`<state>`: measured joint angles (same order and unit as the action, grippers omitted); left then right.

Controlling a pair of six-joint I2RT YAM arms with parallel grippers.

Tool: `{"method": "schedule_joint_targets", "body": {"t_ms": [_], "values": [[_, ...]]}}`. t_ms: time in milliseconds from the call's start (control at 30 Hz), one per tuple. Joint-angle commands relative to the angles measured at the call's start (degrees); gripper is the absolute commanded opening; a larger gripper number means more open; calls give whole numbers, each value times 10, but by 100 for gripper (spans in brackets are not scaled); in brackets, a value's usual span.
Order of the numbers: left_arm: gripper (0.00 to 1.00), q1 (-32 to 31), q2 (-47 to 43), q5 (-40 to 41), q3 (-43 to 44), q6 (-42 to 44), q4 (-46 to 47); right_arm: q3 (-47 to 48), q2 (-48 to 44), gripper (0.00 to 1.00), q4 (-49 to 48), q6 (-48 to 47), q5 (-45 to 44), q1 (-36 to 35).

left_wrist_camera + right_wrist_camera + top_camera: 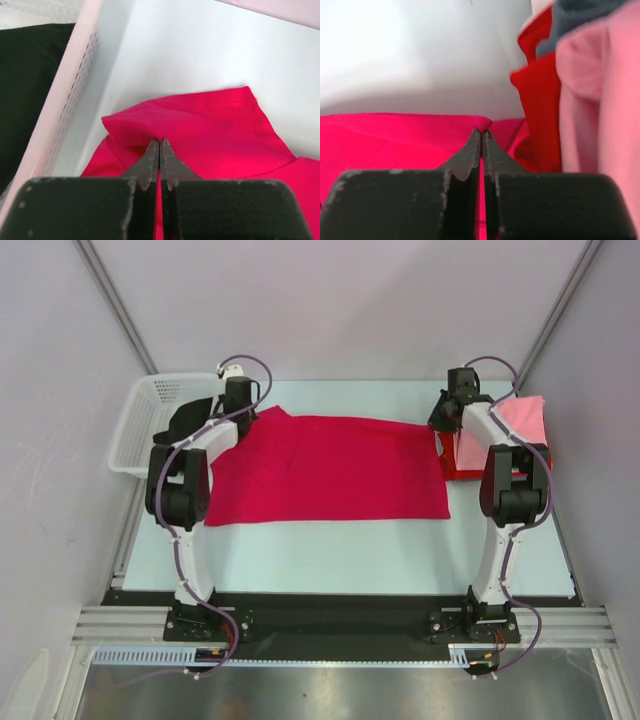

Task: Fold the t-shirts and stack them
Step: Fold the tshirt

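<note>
The crimson-red cloth t-shirt [330, 472] lay spread flat across the pale table [330, 560]. The left gripper [159, 143] was clamped on a raised fold at the shirt's far left corner, beside the white perforated plastic basket [135, 435]. The right gripper [481, 132] was pinched on the far right edge, near the folded light pink t-shirt [527, 418] stacked on a folded red t-shirt [462, 462].

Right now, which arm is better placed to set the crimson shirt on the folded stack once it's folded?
Right, probably. Its jaws are shut on the far right corner of the crimson t-shirt, right beside the pink-and-red stack; the left jaws pinch the far left corner by the basket.
</note>
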<state>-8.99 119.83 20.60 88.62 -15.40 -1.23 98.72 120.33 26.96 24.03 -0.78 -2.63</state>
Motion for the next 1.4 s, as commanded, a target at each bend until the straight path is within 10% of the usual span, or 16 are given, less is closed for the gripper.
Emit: {"method": "schedule_joint_targets", "body": {"t_ms": [0, 1367], "values": [[0, -15, -69, 44, -46, 32, 71, -33, -55, 0, -29, 9, 2, 3], [0, -54, -333, 84, -390, -62, 84, -349, -248, 0, -145, 73, -59, 11]]}}
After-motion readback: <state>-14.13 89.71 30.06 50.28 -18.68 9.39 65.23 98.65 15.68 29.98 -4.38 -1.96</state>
